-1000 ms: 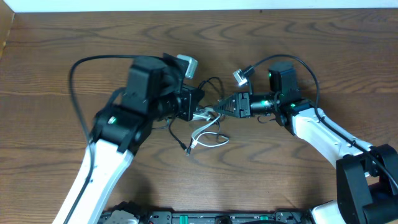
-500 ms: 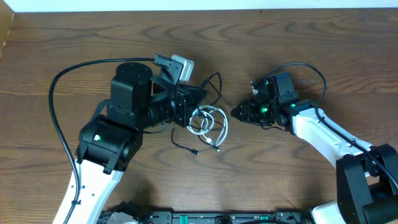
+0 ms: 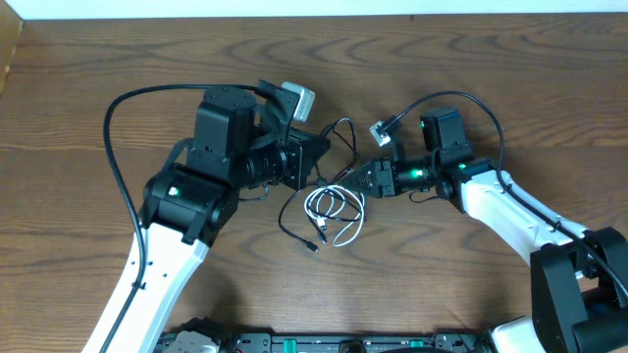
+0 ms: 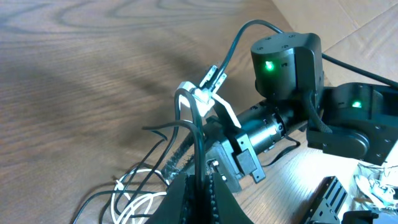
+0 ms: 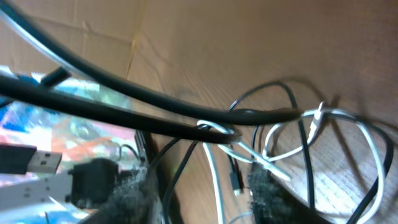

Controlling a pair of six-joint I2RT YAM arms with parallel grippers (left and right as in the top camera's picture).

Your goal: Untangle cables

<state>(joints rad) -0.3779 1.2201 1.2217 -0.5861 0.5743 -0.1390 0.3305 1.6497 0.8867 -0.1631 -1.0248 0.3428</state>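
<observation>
A white cable [image 3: 335,212] lies in a loose coil on the table between the two arms. The black cable [image 3: 340,131] loops above it, and its tail runs down to a plug [image 3: 313,246]. My left gripper [image 3: 321,159] is shut on a strand of the black cable [image 4: 200,146], which rises straight out of the jaws [image 4: 202,190]. My right gripper [image 3: 345,180] reaches in from the right, its jaws apart. In the right wrist view, strands of the white cable [image 5: 214,165] and black cable [image 5: 186,158] run between the fingers [image 5: 268,186] without being pinched.
The thick black cables of both arms arch over the table, the left one [image 3: 113,127] and the right one [image 3: 471,98]. The right wrist's silver connector [image 3: 381,127] sticks out near the cords. The table's far edge [image 3: 314,16] runs along the top.
The right gripper pulled back to the right, then reached left into the cords again. The left arm shifted slightly right. The white coil now lies lower, more spread out.
</observation>
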